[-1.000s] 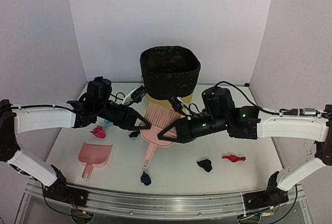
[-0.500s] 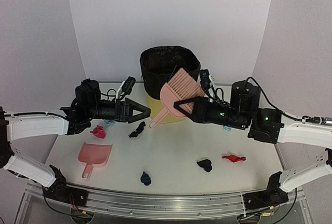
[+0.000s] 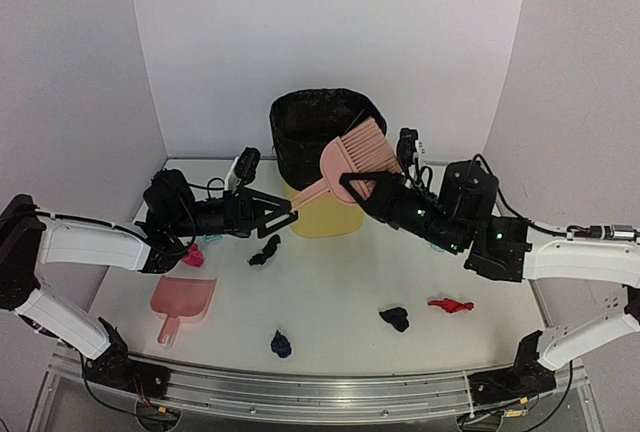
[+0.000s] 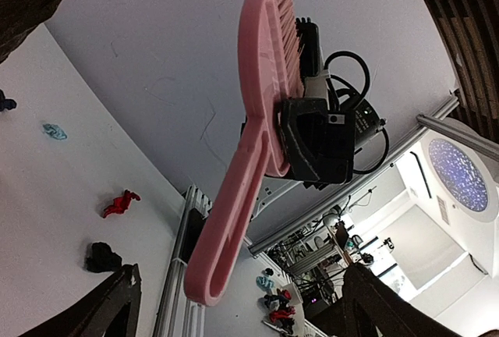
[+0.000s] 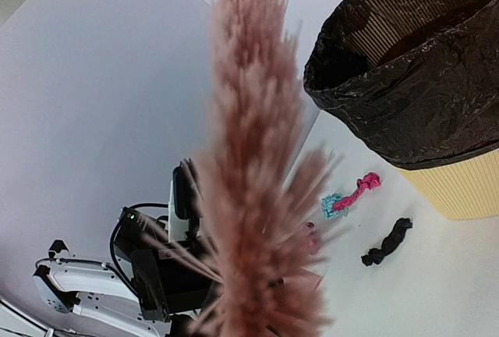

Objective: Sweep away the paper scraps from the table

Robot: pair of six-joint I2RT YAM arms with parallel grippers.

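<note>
The right hand (image 3: 356, 188) is clenched on the pink brush (image 3: 350, 155), gripping it where the head meets the handle. It holds the brush in the air just in front of the black-lined bin (image 3: 328, 132), which stands at 12 o'clock on the white surface (image 3: 330, 287). The brush is tilted, with its bristles up toward 1 o'clock and its handle sloping down toward 8 o'clock. The handle's looped end is close to the left hand (image 3: 288, 222).

The left hand is released, fingers spread wide with nothing between them. It hovers above the surface at about 10 o'clock and points toward 3 o'clock.

The paper scraps (image 3: 281, 343) lie scattered on the surface, all apart from the brush. A pink scrap (image 3: 190, 255) and a light blue scrap (image 3: 208, 237) sit at 9 o'clock, partly under the left arm. A black scrap (image 3: 265, 250) lies near the centre, just on the near side of the left hand. A navy scrap is at 6 o'clock, close to the front rail (image 3: 320, 384). A second black scrap (image 3: 394, 318) and a red scrap (image 3: 450, 304) lie at 4 o'clock, near each other but not touching.

The pink dustpan (image 3: 183, 299) rests flat at 8 o'clock, its handle toward 6 o'clock.
</note>
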